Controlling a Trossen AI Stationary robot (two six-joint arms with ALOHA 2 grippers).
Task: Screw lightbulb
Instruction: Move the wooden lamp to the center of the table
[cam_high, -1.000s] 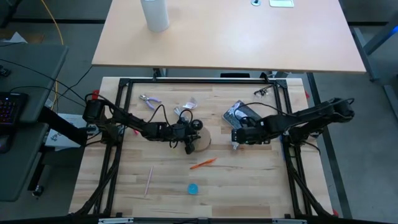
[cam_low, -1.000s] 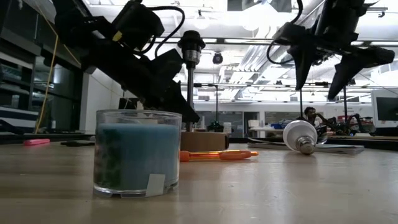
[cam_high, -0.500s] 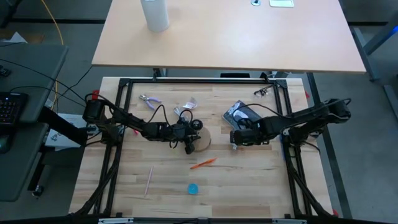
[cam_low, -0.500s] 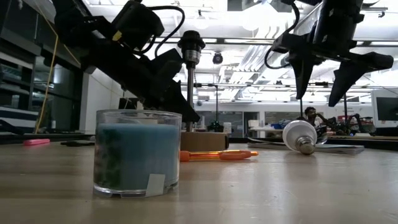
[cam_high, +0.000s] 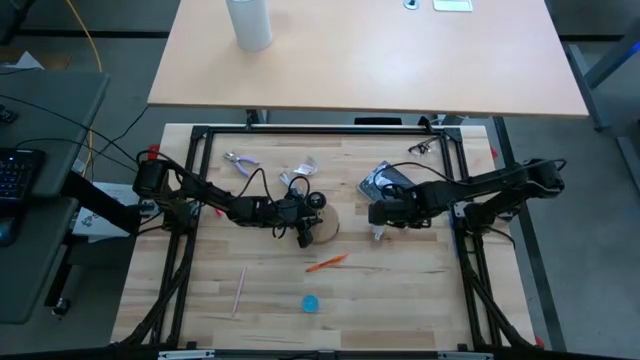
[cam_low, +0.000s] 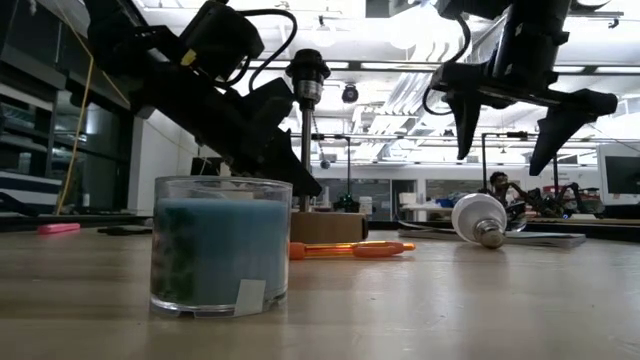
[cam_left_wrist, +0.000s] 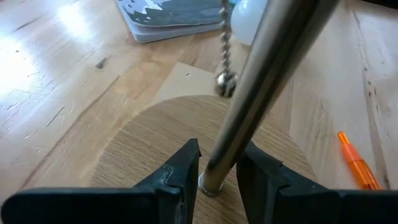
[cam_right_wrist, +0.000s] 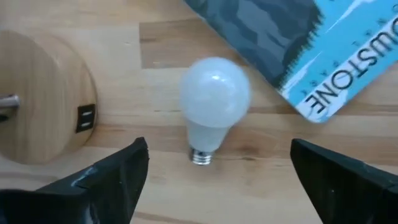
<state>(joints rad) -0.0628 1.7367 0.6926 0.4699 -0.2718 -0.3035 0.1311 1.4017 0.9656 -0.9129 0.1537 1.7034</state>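
The white lightbulb (cam_right_wrist: 214, 99) lies on its side on the table (cam_high: 400, 290), its grey screw base (cam_right_wrist: 200, 155) toward the near edge; it also shows in the low view (cam_low: 478, 218). My right gripper (cam_right_wrist: 217, 149) hovers above it, wide open, one finger on either side and not touching; it shows in the low view (cam_low: 510, 125) too. A lamp stands on a round wooden base (cam_left_wrist: 143, 143) with a metal pole (cam_left_wrist: 255, 87) and an empty socket (cam_low: 308, 68). My left gripper (cam_left_wrist: 217, 165) is shut on the pole. My left gripper pinches the lamp's metal pole near its foot (cam_left_wrist: 214, 171), just above the wooden base, between its two fingers. The fingers come from the table's left, slanting down, and lie across the pole. The lamp stands upright, with its wooden base on the table.
A blue-grey book (cam_right_wrist: 311, 50) lies just beyond the bulb. An orange pen (cam_high: 327, 263), a blue candle jar (cam_low: 222, 245), a pink stick (cam_high: 239, 288) and pliers (cam_high: 240, 162) lie around. A pull chain (cam_left_wrist: 225, 50) hangs beside the pole. A large white cylinder (cam_high: 249, 22) stands on the far table.
My right gripper has gone toward the table's left and come over the lightbulb, opening wider. My left gripper and the lamp have kept still.
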